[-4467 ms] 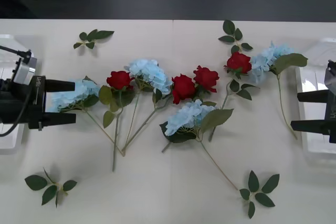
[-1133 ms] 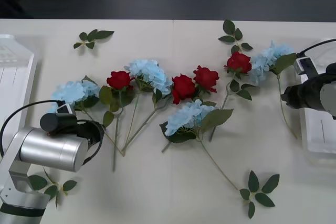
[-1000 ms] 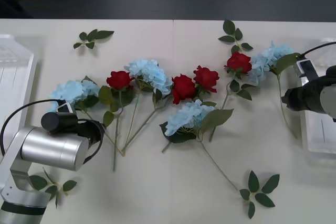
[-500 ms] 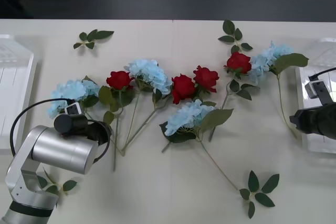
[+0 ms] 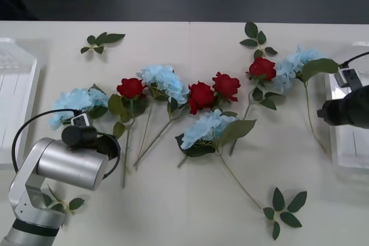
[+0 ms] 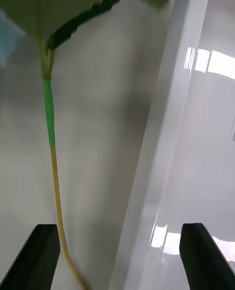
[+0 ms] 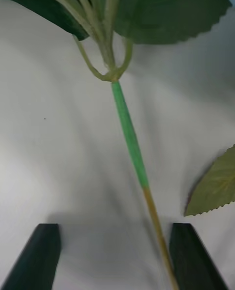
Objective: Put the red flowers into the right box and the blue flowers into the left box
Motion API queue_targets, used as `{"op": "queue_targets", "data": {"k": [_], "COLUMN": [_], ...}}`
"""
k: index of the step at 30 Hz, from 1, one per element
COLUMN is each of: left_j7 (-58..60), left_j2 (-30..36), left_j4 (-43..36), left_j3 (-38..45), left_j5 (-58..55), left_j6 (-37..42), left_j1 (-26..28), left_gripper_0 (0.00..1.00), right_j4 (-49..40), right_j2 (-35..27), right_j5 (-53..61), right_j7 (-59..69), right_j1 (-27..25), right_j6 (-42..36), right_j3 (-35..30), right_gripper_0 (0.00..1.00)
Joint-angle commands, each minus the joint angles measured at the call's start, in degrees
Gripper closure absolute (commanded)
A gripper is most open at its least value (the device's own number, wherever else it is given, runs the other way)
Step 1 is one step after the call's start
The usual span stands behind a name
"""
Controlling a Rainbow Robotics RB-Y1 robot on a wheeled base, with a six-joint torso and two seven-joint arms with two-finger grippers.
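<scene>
Several red flowers (image 5: 200, 96) and blue flowers (image 5: 164, 80) lie mixed in a row across the middle of the table. My left arm (image 5: 72, 162) hangs low over the stem of the leftmost blue flower (image 5: 78, 101). In the left wrist view the left gripper (image 7: 115, 256) is open, and that green stem (image 7: 128, 141) runs between its fingers. The right arm (image 5: 346, 108) is at the left rim of the right box (image 5: 331, 142). Its right gripper (image 6: 120, 256) is open, straddling the box rim (image 6: 161, 148) beside the stem (image 6: 49, 119) of the rightmost blue flower (image 5: 295, 63). The left box (image 5: 33, 84) sits at the far left.
Loose leaf sprigs lie at the back left (image 5: 102, 41), back right (image 5: 256, 40), front left (image 5: 56, 207) and front right (image 5: 282, 208). The dark floor lies beyond the table's far edge.
Over the last second my left arm has stayed low over the blue flower's stem. My right arm dipped toward the table's near edge and has come back beside the box rim.
</scene>
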State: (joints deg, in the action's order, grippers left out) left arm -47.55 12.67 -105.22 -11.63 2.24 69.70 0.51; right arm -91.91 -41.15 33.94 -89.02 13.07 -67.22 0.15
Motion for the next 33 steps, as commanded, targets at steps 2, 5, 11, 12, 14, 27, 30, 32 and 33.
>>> {"op": "queue_targets", "data": {"k": [2,5,11,12,14,27,30,32,33], "left_j7": [1.8,1.7,1.5,1.5,1.5,1.7,1.5,1.2,1.0], "left_j2": [1.1,1.2,1.2,1.2,1.2,10.5,11.9,11.9,11.9], "left_j4": [-0.3,-0.3,-0.3,-0.3,-0.3,-20.6,-25.7,-28.6,-30.1], "left_j3": [-1.1,-1.1,-1.1,-1.1,-1.0,1.0,4.4,7.6,9.8], "left_j5": [0.7,0.7,0.7,0.7,0.7,-9.9,-13.1,-15.7,-17.5], "left_j6": [0.8,0.8,0.8,0.8,0.7,6.3,7.6,9.1,10.5], "left_j1": [-1.5,-1.5,-1.5,-1.5,-1.5,3.4,5.3,6.0,6.1], "left_gripper_0": [1.0,1.0,1.0,1.0,1.0,1.0,1.0,1.0,1.0], "right_j4": [4.0,5.2,5.2,5.2,5.2,7.1,7.1,7.2,7.2], "right_j2": [-0.8,-0.8,-0.8,-0.7,-0.4,-0.1,0.0,0.2,0.3], "right_j5": [0.6,0.7,0.6,0.5,0.2,-0.5,0.2,1.0,1.5], "right_j7": [-0.1,-0.7,-1.5,-1.5,-1.5,-2.2,-2.6,-3.6,-5.3], "right_j1": [5.2,6.3,6.3,6.2,6.3,6.2,6.3,6.2,6.2], "right_j6": [-1.0,-1.1,-1.7,-1.7,-1.7,3.3,3.9,3.9,3.9], "right_j3": [0.6,0.6,0.6,0.6,0.6,4.9,5.3,5.3,5.3], "right_gripper_0": [0.28,0.28,0.28,0.28,0.28,0.28,0.28,0.28,0.28]}}
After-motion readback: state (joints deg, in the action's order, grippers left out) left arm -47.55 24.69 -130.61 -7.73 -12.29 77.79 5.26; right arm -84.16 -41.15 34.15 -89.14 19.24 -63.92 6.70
